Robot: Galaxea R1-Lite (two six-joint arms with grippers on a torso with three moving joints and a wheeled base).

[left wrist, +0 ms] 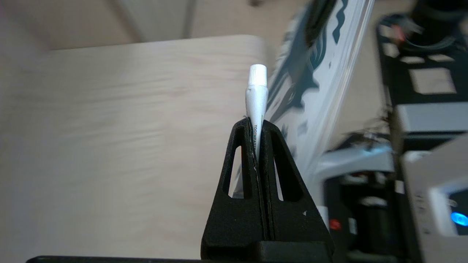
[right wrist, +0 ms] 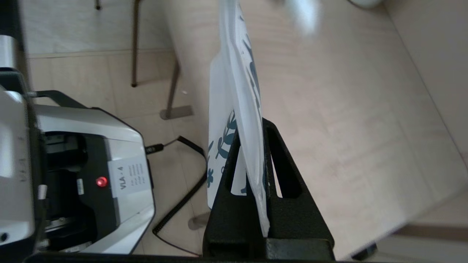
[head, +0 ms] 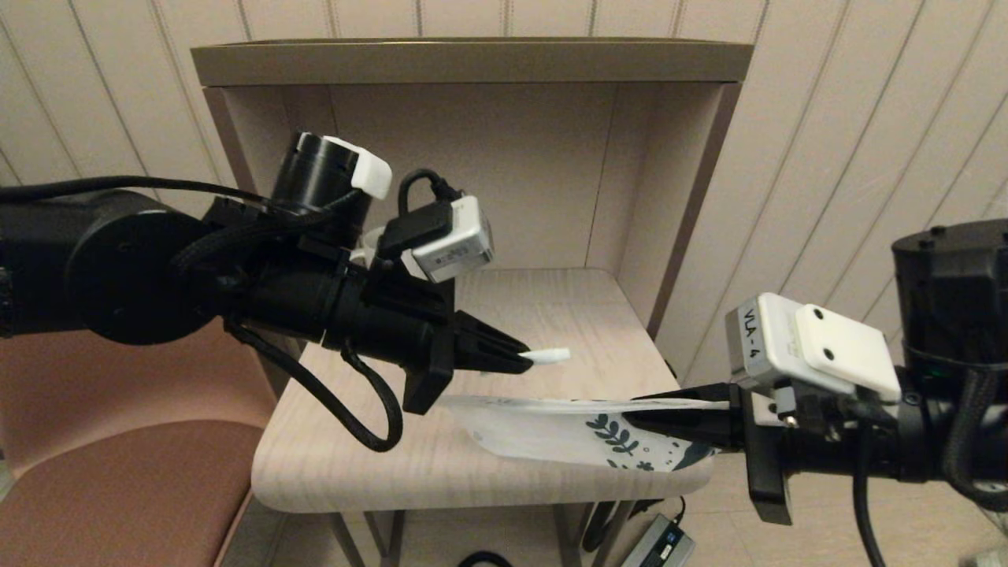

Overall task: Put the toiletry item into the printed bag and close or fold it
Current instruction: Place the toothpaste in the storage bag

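Toothpaste tube point(head: 547, 356) (mid-frame) sits clamped in your left gripper point(head: 516, 361), not bagged yet; right gripper point(head: 657, 417) pinches the printed bag point(head: 551, 429) lower right. Insertion and folding remain.

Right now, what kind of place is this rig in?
Probably a hotel or guest room, not a lab: a small wood table under a shelf alcove, panelled wall, upholstered seat.

Left end effector point(head: 524, 361) reaching in from the left, fingers pinched together; right end effector point(head: 657, 413) extended from the right, likewise clamped.
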